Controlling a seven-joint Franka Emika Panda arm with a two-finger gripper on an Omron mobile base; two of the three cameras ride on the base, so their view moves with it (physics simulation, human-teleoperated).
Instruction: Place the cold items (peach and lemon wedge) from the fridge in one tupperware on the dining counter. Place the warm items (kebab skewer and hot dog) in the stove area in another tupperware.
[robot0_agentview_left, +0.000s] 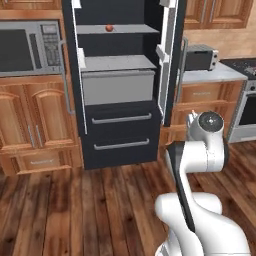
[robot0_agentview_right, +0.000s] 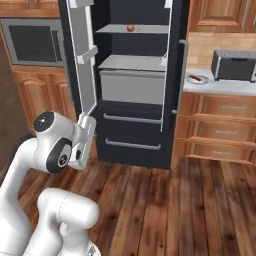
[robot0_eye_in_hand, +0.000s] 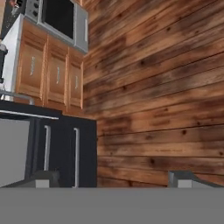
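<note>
Two base cams are looking at an open fridge (robot0_agentview_left: 120, 85) w/ dark body, both doors swung out, sitting on a dark wood plank floor (robot0_agentview_left: 75, 210). Going L to R in left base view: built-in microwave (robot0_agentview_left: 30, 47) is sitting in wood cabinets (robot0_agentview_left: 35, 125) left of fridge; fridge is showing grey shelves, a grey drawer bin (robot0_agentview_left: 117, 86) and two dark lower drawers w/ bar handles; right of it a grey counter (robot0_agentview_left: 210, 75) is carrying a toaster oven (robot0_agentview_left: 200, 56), then stove (robot0_agentview_left: 245, 100) at far right edge. Peach (robot0_agentview_left: 109, 28) is sitting on the upper fridge shelf, small red-orange ball, near shelf middle; same in right base view (robot0_agentview_right: 130, 28). Right base view is also showing a plate (robot0_agentview_right: 197, 79) w/ smth reddish on the counter just left of toaster oven, too small to ID. White arm (robot0_agentview_left: 200, 150) is standing folded in front of fridge, well apart from the shelves. Gripper (robot0_eye_in_hand: 114, 178) in hand view is spread wide, fingertips (robot0_eye_in_hand: 186, 179) far apart, nothing between them, pointing at floor planks and the fridge's lower drawers.
</note>
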